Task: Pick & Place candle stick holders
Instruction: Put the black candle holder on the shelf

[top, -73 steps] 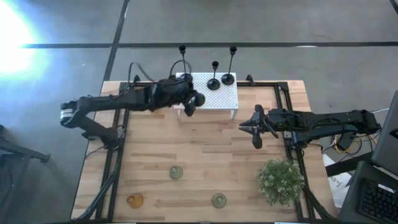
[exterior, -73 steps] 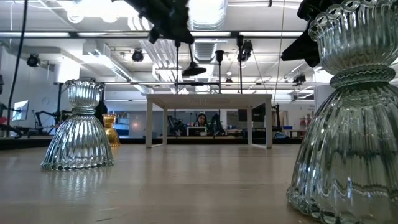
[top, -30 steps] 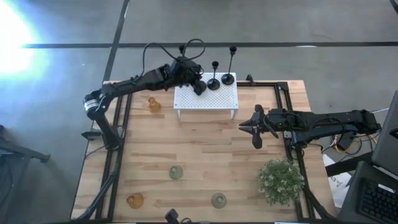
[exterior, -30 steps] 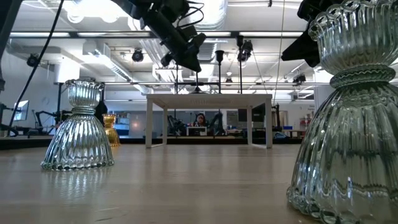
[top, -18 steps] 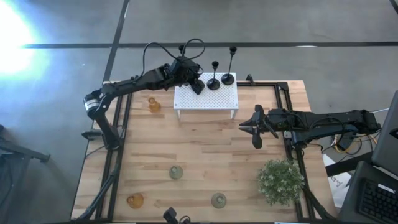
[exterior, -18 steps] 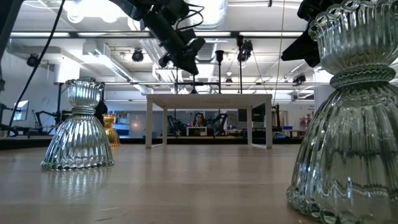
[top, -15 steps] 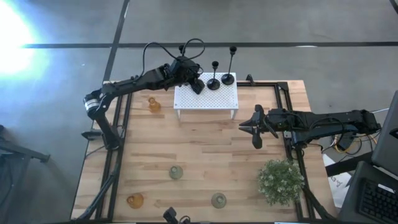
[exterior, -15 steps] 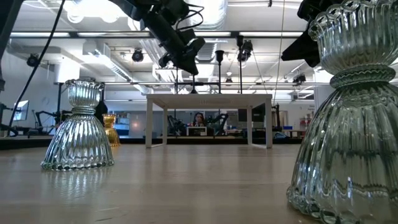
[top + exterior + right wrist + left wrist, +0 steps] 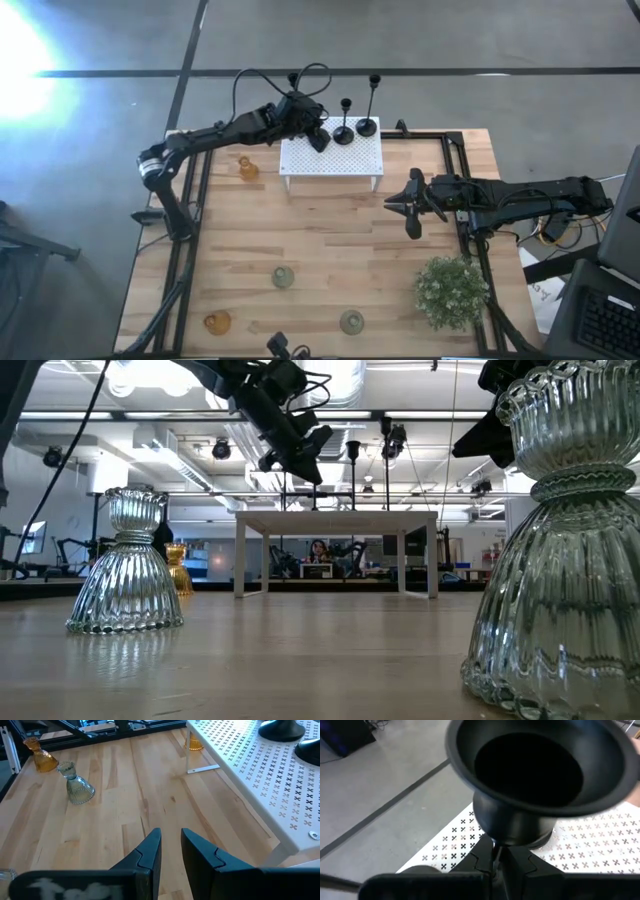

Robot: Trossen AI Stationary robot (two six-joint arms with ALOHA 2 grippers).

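Note:
My left gripper (image 9: 316,138) reaches over the far left corner of the white perforated rack (image 9: 345,160) and is shut on a black candle stick holder (image 9: 535,765), whose wide round part fills the left wrist view. Three more black holders (image 9: 344,122) (image 9: 370,108) (image 9: 293,80) stand on the rack by their round bases. Two amber glass holders (image 9: 245,168) (image 9: 217,322) and two pale green ones (image 9: 284,277) (image 9: 351,321) stand on the table. My right gripper (image 9: 392,205) waits right of the rack, open by a narrow gap (image 9: 170,845) and empty. My left gripper pinches the black holder's thin stem (image 9: 494,854) between its two fingers (image 9: 517,862). In the low view the fingers (image 9: 305,460) slant down toward the rack. The holder's wide round part stands just beyond the fingertips. Whether the holder rests on the rack, I cannot tell.
A bushy green plant (image 9: 452,290) stands at the table's near right. A dark frame rail (image 9: 190,250) runs along the table's edges. The low view has a pale green holder (image 9: 565,540) close up at its right and another (image 9: 125,565) at its left.
My left gripper has carried the black holder from in front of the rack's left end toward the far edge, over the rack's far left corner. In the last second it has barely moved. The amber holder left of the rack, hidden by the arm before, now shows.

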